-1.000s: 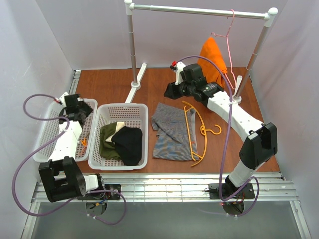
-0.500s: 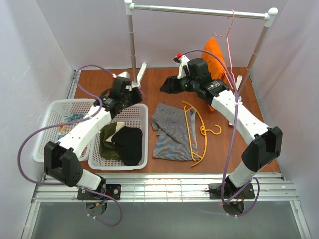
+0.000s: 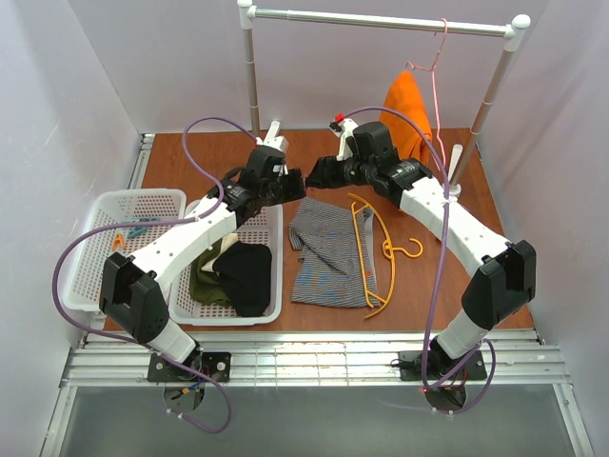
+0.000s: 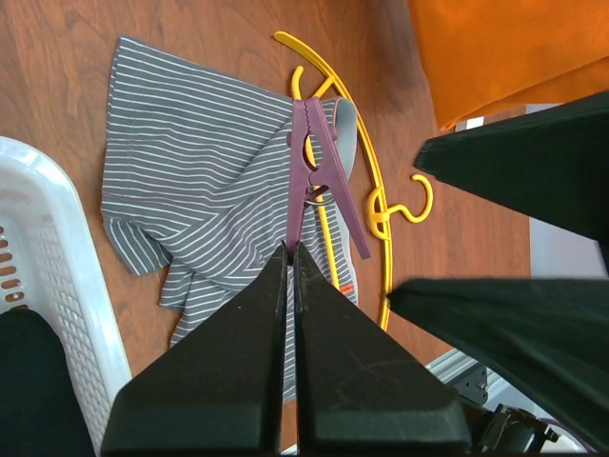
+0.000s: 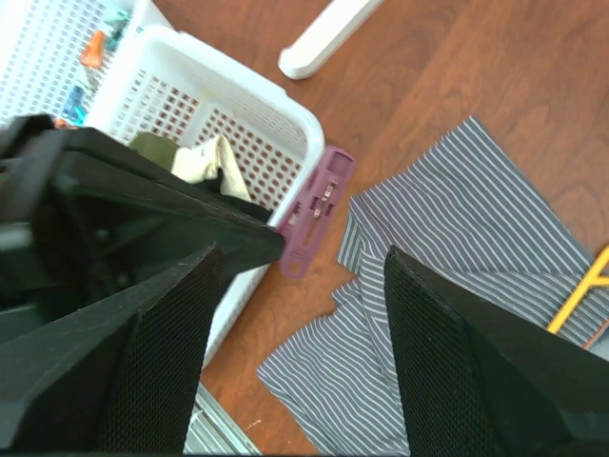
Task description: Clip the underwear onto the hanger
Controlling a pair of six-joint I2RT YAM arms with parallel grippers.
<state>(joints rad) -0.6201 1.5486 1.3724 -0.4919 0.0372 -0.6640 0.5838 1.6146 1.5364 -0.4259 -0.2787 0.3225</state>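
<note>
Left pincer [image 4: 290,249]: closed tight on the tail of a purple clothespin [image 4: 319,176], held over the far edge of the underwear [image 3: 328,249], which lay flat on the worktop [image 3: 171,167] with the yellow hanger [image 3: 373,257] along its right edge. Right pincer [image 3: 317,174]: spread wide, holding nothing, facing the clothespin without touching it. Edges: white laundry basket [image 3: 278,257] just left of the underwear; brown worktop showed right of the hanger.

The left gripper [image 3: 297,179], reaching toward 2 o'clock, pinched a purple clothespin [image 4: 297,171]; the right gripper [image 3: 319,174], pointing to 9 o'clock, gaped wide.
</note>
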